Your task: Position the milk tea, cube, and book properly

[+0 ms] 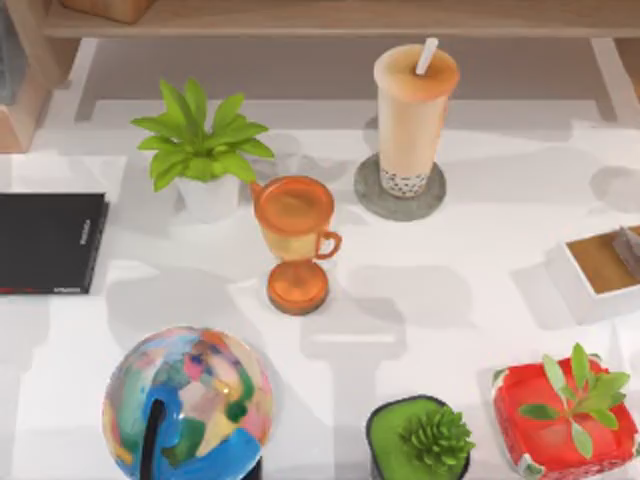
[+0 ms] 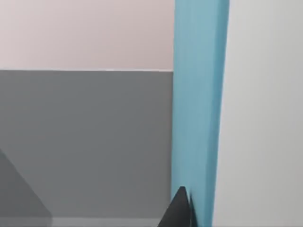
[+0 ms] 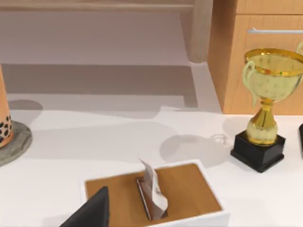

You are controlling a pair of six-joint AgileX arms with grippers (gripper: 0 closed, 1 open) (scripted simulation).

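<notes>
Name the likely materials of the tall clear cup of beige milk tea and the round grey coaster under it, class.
The milk tea cup looks like clear glossy plastic or glass: dark pearls show through its wall near the base. The round grey coaster looks like matte stone or concrete, judging by its dull, mottled, speckled surface; it could also be felt.

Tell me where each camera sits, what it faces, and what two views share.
Top view: above the table, looking down on the milk tea on its coaster.
Left wrist view: on the left arm, close against the book; a dark fingertip of the left pincer shows.
Right wrist view: on the right arm, over a white tray; its dark fingertip shows.
Shared: milk tea, coaster, tray.
</notes>
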